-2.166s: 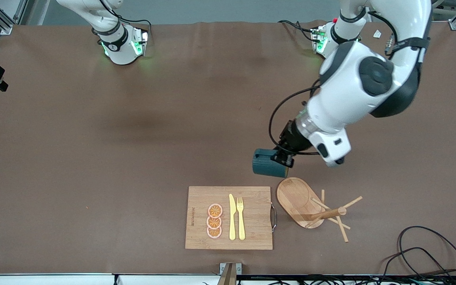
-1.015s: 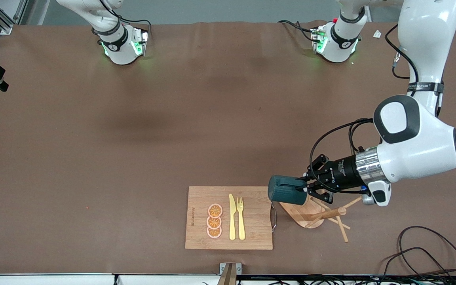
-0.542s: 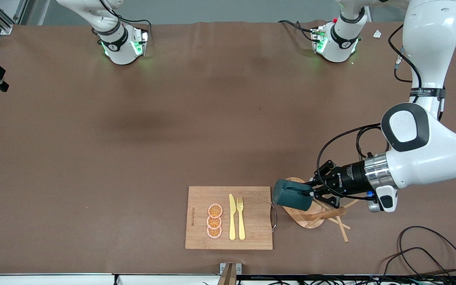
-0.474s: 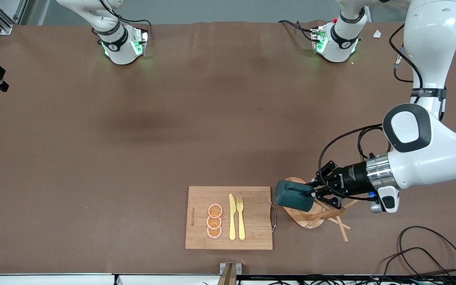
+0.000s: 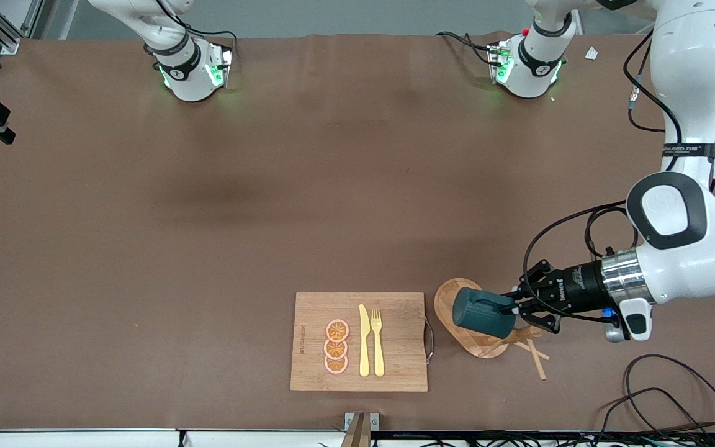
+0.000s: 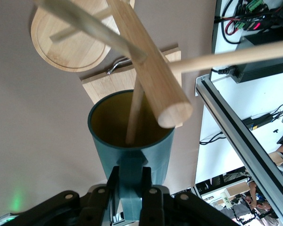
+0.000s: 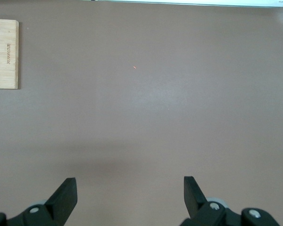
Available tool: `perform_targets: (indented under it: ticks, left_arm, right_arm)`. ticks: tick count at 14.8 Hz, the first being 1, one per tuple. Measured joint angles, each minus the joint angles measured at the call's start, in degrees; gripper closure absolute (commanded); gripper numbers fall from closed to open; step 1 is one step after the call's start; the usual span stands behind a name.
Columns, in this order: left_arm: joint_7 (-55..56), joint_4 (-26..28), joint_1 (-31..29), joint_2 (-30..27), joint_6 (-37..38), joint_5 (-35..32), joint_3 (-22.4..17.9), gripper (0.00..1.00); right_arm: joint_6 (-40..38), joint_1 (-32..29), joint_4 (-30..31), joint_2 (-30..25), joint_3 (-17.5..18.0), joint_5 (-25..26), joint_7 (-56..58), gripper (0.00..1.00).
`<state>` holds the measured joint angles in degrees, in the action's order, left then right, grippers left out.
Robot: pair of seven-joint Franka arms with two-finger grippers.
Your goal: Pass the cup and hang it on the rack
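**Cup carried onto the rack peg**

Since the earlier frames the left gripper (image 5: 514,305) has carried the cup (image 5: 480,313) from open desk (image 5: 208,217) to a position over the rack (image 5: 463,298) base, beside the cutting board (image 5: 357,341). The cup lies sideways; the left wrist view shows a peg (image 6: 135,108) entering its mouth. The fingers (image 6: 151,200) are clamped on the handle — the correct hold, since the glazed wall is probably slippery. The cup appears rigid, light and breakable; the thin pegs may flex. The right gripper (image 7: 129,197) waits over bare desk — fingers spread wide, holding nothing.
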<state>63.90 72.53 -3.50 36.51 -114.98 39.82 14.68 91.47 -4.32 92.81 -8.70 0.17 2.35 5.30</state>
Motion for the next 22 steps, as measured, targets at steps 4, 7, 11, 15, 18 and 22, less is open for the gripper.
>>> perform_targets:
  ticks: [4, 7, 11, 15, 18, 22]
  left_arm:
    - [-1.5, 0.0, -0.6, 0.4, 0.0, 0.0, 0.0, 0.99]
    - [-2.2, 0.0, -1.1, 0.9, 0.0, 0.0, 0.0, 0.98]
    - [-2.4, 0.0, -1.4, 1.2, 0.0, 0.0, 0.0, 0.87]
    - [-2.4, 0.0, -1.4, 1.4, -0.4, 0.4, 0.0, 0.29]
    - [-2.4, 0.0, -1.4, 1.4, -0.9, 2.2, 0.0, 0.00]
    - [-2.4, -0.6, -1.3, 1.0, -1.1, 2.3, 0.7, 0.00]
  right_arm:
    - [0.0, 0.0, 0.0, 0.1, 0.0, 0.0, 0.0, 0.00]
    - [0.0, 0.0, -0.1, 0.1, 0.0, -0.6, 0.0, 0.00]
    - [0.0, 0.0, -0.9, 0.1, 0.0, -0.9, -0.1, 0.00]
    - [0.0, 0.2, -1.0, 0.1, 0.7, -0.9, 0.0, 0.00]
    - [0.0, 0.4, -1.2, 0.1, 1.3, -0.9, 0.0, 0.00]
    - [-1.0, 0.3, -1.7, 0.4, 0.9, -0.9, 0.0, 0.00]
